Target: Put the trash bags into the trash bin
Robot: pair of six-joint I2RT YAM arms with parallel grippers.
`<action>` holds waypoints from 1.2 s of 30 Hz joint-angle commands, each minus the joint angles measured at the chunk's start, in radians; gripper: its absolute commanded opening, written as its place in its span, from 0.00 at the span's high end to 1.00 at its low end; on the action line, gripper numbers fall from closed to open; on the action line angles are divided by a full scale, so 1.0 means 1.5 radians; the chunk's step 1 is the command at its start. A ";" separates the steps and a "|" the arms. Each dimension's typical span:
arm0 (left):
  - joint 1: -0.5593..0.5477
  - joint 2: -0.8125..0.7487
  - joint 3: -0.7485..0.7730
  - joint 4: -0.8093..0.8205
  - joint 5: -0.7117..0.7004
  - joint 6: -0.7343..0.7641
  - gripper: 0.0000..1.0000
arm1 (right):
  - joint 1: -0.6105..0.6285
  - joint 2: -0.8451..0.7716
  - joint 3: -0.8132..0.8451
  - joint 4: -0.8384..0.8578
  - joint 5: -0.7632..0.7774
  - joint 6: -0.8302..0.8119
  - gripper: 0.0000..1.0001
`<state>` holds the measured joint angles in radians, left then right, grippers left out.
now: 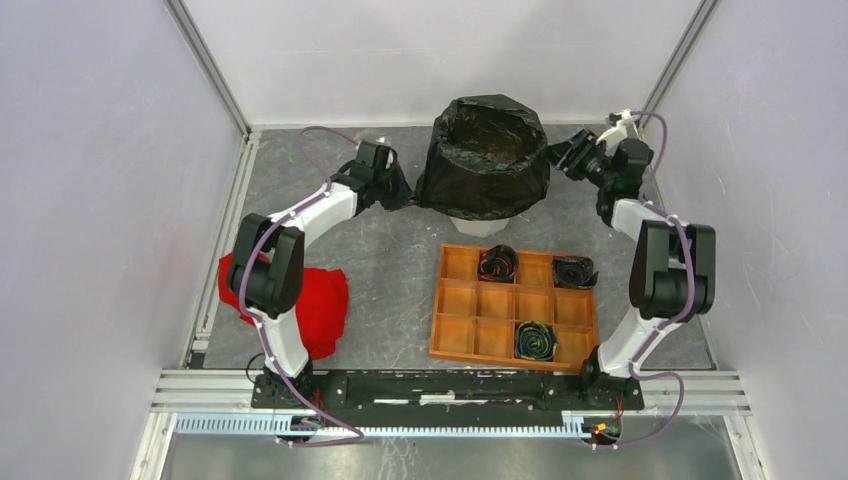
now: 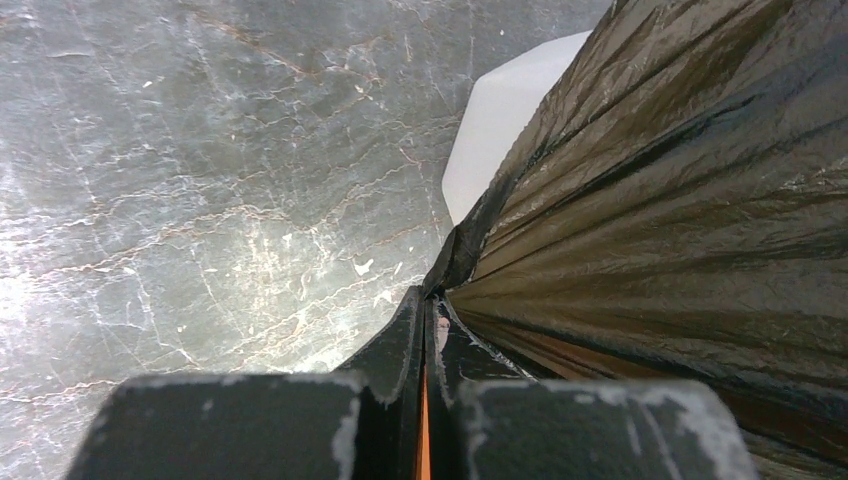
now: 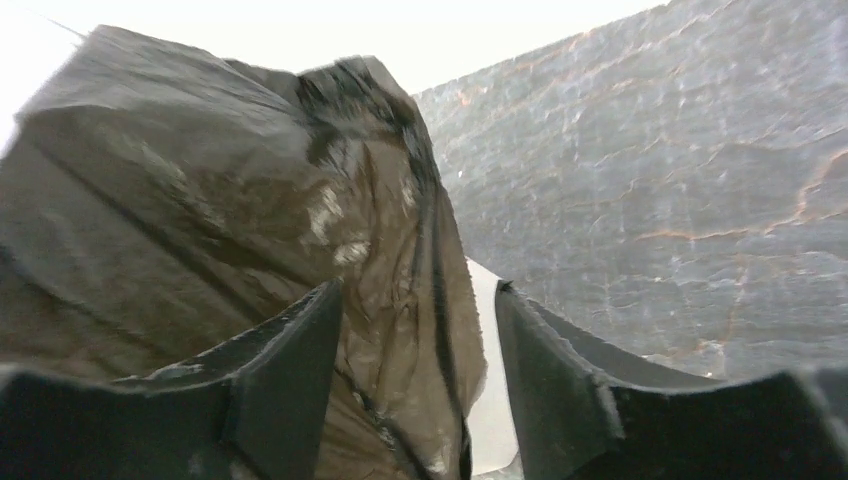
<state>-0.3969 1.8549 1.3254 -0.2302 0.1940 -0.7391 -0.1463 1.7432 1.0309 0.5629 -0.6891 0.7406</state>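
Your left fingers (image 2: 395, 350) pinched the trash bag (image 1: 480, 188), right fingers (image 3: 290, 370) spread; pulling harder could've tipped the trash bin (image 1: 481, 226).

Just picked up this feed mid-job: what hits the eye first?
The black trash bag draped over the trash bin at the far centre, its mouth open. The left gripper is shut on the bag's left edge; the right gripper sits open at its right side. A red cloth lies near-left.

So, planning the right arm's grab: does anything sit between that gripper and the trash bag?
Nothing visible. The right gripper is open with the trash bag hanging right at its fingers, draped over the trash bin.
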 commanded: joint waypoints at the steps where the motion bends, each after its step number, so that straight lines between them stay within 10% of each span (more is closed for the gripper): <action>1: -0.013 -0.025 0.030 0.012 0.013 0.002 0.98 | 0.025 0.048 0.033 0.065 0.014 0.029 0.41; 8: -0.014 -0.011 0.037 0.004 0.008 0.003 0.98 | 0.025 0.075 0.035 -0.057 0.084 -0.080 0.87; 15: -0.014 -0.015 0.037 0.009 0.004 0.001 0.98 | 0.024 0.035 0.068 -0.223 0.132 -0.189 0.94; 26: -0.015 -0.015 0.041 -0.009 -0.008 0.010 0.95 | 0.023 -0.051 0.248 -0.519 0.402 -0.375 0.49; 36: -0.012 -0.081 0.005 -0.037 -0.078 0.047 0.38 | 0.073 -0.117 0.464 -0.625 0.498 -0.489 0.12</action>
<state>-0.4168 1.8271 1.3422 -0.2779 0.1345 -0.7269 -0.0921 1.6108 1.6455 -0.3164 0.0044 0.1005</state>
